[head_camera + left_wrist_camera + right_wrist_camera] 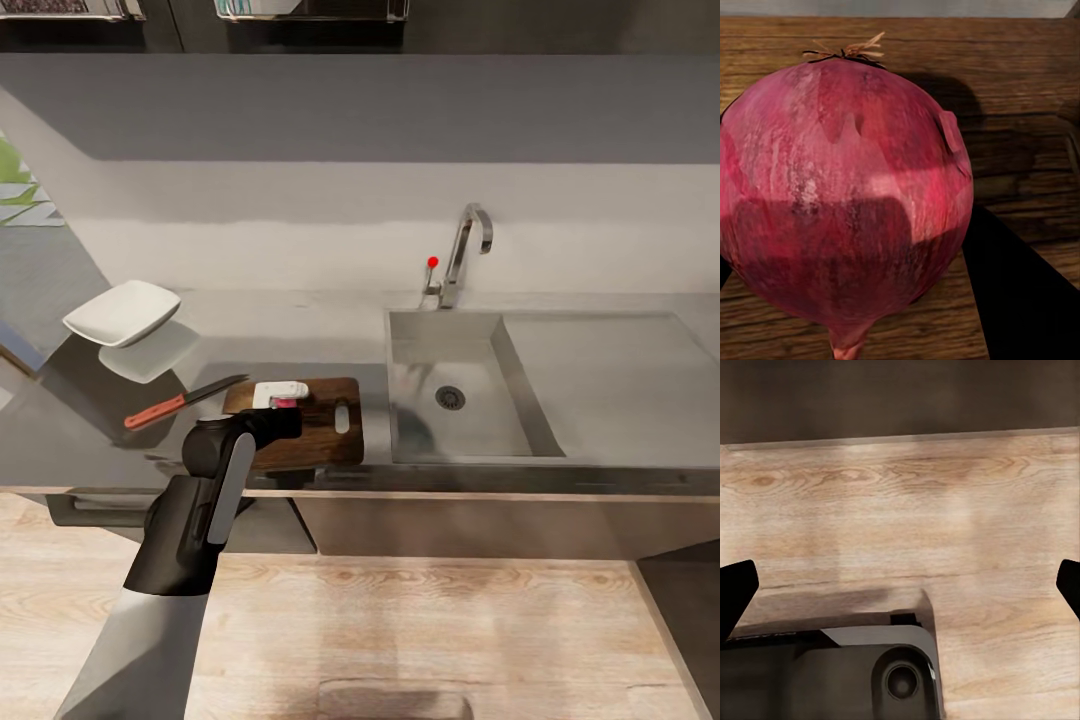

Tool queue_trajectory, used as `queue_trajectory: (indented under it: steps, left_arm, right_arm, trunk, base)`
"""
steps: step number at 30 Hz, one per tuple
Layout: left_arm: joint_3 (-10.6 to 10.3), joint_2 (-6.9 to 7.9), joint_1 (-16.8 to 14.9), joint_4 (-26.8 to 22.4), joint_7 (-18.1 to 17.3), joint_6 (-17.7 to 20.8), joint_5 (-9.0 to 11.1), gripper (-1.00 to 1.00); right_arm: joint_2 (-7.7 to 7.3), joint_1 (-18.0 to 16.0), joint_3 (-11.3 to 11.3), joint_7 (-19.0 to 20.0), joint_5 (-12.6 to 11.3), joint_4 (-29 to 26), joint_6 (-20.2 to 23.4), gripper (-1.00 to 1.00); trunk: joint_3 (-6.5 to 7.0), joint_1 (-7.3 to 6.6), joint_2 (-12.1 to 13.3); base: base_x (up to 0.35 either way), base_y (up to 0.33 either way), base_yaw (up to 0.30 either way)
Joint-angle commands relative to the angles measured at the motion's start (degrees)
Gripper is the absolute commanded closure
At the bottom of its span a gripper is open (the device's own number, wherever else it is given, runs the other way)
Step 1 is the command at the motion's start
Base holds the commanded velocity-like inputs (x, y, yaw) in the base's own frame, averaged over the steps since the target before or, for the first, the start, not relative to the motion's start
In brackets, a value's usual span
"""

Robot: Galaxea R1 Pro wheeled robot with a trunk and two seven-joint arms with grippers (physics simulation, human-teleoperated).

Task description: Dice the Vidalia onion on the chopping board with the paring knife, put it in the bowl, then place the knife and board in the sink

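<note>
On the tabletop [300, 330], the left tool [281, 398] sits over the near-left part of the board [325, 440], with the onion [844, 195] right before it, blocking that spot. The knife [180, 402] lies just left of the board, and the bowl [122, 312] stands farther back left. Grey surface between bowl and sink [455, 395] lies open. The basin holds bare steel around its drain, with the tap [462, 250] standing behind it.
</note>
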Motion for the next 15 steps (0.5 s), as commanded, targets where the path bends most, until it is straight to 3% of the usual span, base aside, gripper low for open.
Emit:
queue_trajectory:
  steps: [1, 15]
  left_arm:
    - [0.0, -0.01, 0.0, -0.1, 0.5, 0.2, 0.5, 1.0]
    - [0.0, -0.01, 0.0, 0.0, 0.5, 0.2, 0.5, 1.0]
  right_arm:
    - [-0.09, 0.0, 0.3, -0.4, -0.4, -0.1, -0.2, -1.0]
    - [-0.09, 0.0, 0.3, -0.4, -0.4, -0.1, -0.2, -1.0]
  trunk:
    - [-0.08, 0.03, -0.1]
    - [-0.55, 0.03, -0.1]
  base:
    - [0.004, 0.0, 0.0]
    - [0.0, 0.0, 0.0]
